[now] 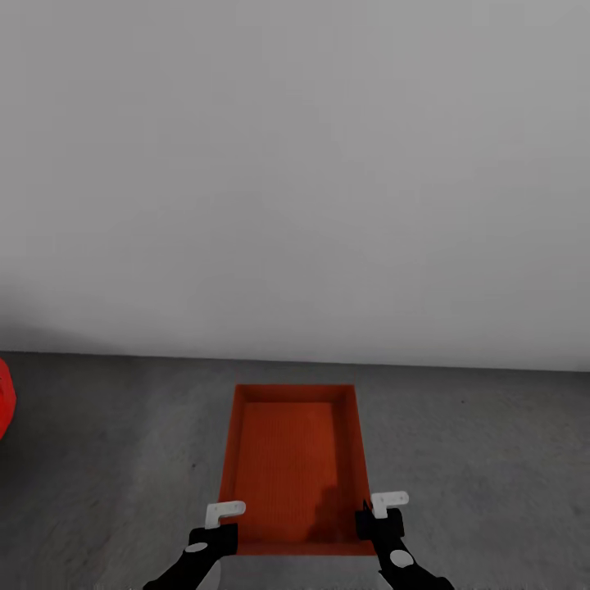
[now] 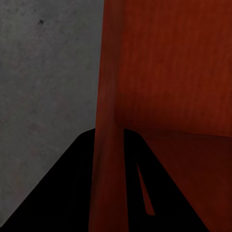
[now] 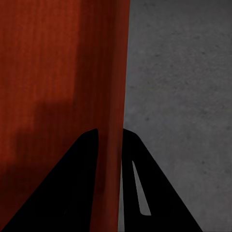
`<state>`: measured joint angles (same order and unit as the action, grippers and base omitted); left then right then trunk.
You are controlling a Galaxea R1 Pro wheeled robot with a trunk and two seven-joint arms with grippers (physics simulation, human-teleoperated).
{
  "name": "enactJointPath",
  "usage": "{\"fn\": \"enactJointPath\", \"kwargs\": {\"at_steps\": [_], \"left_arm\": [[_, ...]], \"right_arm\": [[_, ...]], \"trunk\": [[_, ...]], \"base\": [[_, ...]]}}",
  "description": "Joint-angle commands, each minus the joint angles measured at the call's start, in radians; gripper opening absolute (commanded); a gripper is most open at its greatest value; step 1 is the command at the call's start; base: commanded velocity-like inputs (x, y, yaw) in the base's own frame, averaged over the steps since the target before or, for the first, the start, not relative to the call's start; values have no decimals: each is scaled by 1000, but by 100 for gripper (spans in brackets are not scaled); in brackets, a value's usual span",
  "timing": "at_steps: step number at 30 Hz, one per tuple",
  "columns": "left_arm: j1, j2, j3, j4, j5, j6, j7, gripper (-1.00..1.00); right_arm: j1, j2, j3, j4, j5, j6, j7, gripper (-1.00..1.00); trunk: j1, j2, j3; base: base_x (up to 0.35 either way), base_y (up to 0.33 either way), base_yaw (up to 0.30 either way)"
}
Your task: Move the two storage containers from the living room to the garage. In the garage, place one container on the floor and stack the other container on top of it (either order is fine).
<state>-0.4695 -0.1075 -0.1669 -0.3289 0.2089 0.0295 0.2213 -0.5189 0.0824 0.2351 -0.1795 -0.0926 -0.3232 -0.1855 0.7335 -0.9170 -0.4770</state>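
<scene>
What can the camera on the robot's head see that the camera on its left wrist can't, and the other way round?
Head view alone: the whole orange bin seen from above, open and with nothing in it, a pale wall behind it, a bit of something red at the edge, and both grippers, left and right, at the bin's near corners.

Left wrist view alone: close up, the bin's side wall running between the two dark fingers.

Both: the orange bin and the grey floor.

Left hand [image 2: 108, 159] astride container wall [image 2: 107, 96]
</scene>
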Motion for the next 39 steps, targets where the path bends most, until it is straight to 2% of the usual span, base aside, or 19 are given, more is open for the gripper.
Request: {"fn": "enactJointPath", "kwargs": {"at_steps": [1, 39], "left_arm": [[0, 2, 15, 1, 10, 4, 35, -100], [0, 2, 15, 1, 10, 3, 35, -100]], "right_arm": [[-1, -10, -19, -2, -9, -84, -47, -100], [-1, -11, -19, -2, -8, -84, -46, -100]], "trunk": [[0, -1, -3], [0, -1, -64]], "base": [[0, 0, 0], [0, 0, 0]]}}
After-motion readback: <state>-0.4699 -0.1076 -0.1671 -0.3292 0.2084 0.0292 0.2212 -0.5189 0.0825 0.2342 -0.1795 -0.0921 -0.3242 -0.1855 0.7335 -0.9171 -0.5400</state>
